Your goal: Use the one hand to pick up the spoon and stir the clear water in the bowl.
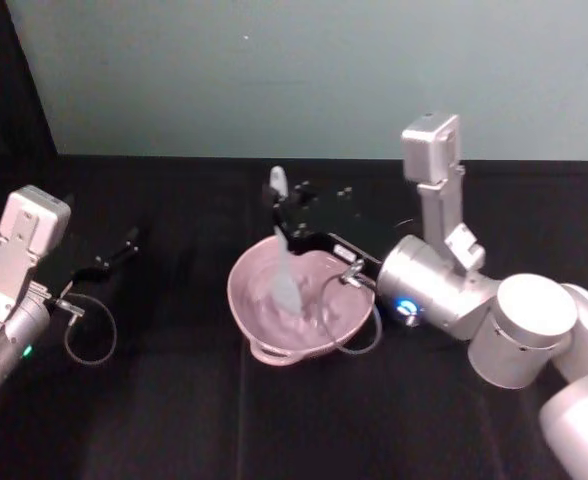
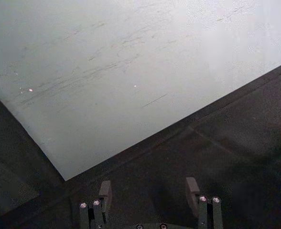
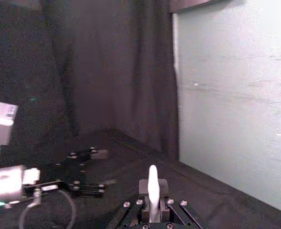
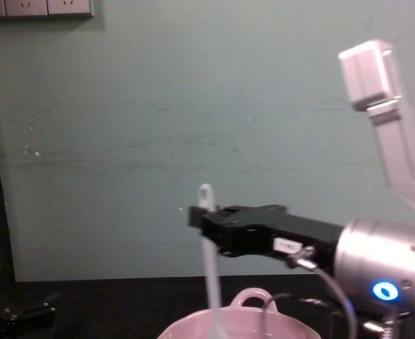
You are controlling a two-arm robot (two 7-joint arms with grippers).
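Note:
The pale pink bowl sits mid-table, its loop handle toward me; its rim also shows in the chest view. The clear water is barely visible inside it. The slim white spoon stands nearly upright with its lower end down in the bowl. My right gripper reaches over the bowl's far rim and is shut on the spoon's handle; the handle tip sticks up between the fingers. My left gripper rests at the table's left, open, holding nothing.
A black cloth covers the table in front of a pale green wall. A loose cable loop hangs by the left wrist. Dark curtains close off the left side.

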